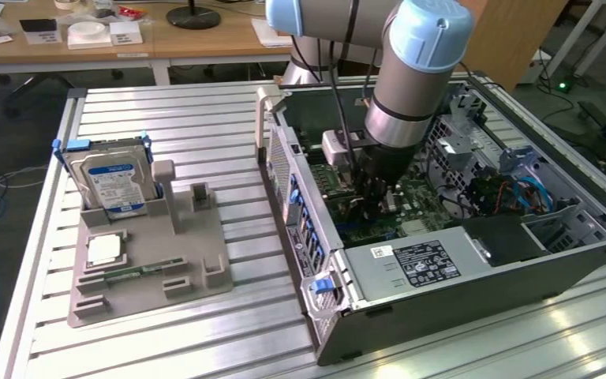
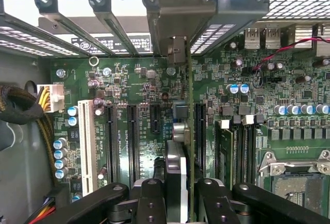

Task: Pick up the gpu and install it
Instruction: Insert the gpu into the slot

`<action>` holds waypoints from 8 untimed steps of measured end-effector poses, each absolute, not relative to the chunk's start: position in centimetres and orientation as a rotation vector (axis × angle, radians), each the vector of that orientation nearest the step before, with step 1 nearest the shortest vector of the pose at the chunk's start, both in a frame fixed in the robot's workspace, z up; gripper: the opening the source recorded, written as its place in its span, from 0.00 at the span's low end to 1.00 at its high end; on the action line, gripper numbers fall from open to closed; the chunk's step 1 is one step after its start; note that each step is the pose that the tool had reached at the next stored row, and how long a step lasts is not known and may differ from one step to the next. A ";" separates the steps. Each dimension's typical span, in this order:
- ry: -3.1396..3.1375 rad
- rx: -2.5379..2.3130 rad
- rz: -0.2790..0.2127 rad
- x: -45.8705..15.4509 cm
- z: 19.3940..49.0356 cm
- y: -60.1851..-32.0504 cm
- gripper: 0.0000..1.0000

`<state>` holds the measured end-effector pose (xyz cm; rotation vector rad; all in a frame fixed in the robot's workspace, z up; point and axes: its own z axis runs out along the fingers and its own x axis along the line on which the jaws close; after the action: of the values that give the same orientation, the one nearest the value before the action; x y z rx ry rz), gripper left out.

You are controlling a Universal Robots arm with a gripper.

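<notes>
In the wrist view the gpu (image 2: pixel 190 131) stands edge-on between my fingers (image 2: pixel 150 198), a thin green board with heatsink parts on one side. Its pale metal end bracket (image 2: pixel 175 22) sits at the case's rear slot openings. My gripper (image 2: pixel 180 201) is shut on the gpu, directly over the green motherboard (image 2: pixel 134 79) and its black expansion slots (image 2: pixel 131 141). Whether the card's edge is fully in a slot is hidden. In the exterior view the gripper (image 1: pixel 372 207) reaches down inside the open computer case (image 1: pixel 314 237), over the motherboard.
A power supply (image 1: pixel 419 264) fills the case's near end, with drive cages and cables (image 1: pixel 524 197) at the exterior view's right. On the slatted table a grey fixture (image 1: pixel 145 260) holds a hard drive (image 1: pixel 114 181), a processor (image 1: pixel 106 251) and a memory stick (image 1: pixel 140 272).
</notes>
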<state>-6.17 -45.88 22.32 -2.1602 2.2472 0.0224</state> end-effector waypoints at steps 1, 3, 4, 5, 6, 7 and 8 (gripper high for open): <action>2.247 -2.160 0.022 -6.2 22.3 -45.9 0.29; 2.248 -2.160 0.022 -6.2 22.3 -45.9 0.29; 2.248 -2.160 0.022 -6.2 22.3 -45.9 0.29; 2.248 -2.160 0.022 -6.2 22.3 -45.9 0.29; 2.248 -2.160 0.022 -6.2 22.3 -45.9 0.29; 2.248 -2.160 0.022 -6.2 22.3 -45.9 0.29; 2.248 -2.160 0.022 -6.2 22.3 -45.9 0.29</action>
<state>-6.18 -45.87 22.27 -2.1596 2.2481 0.0224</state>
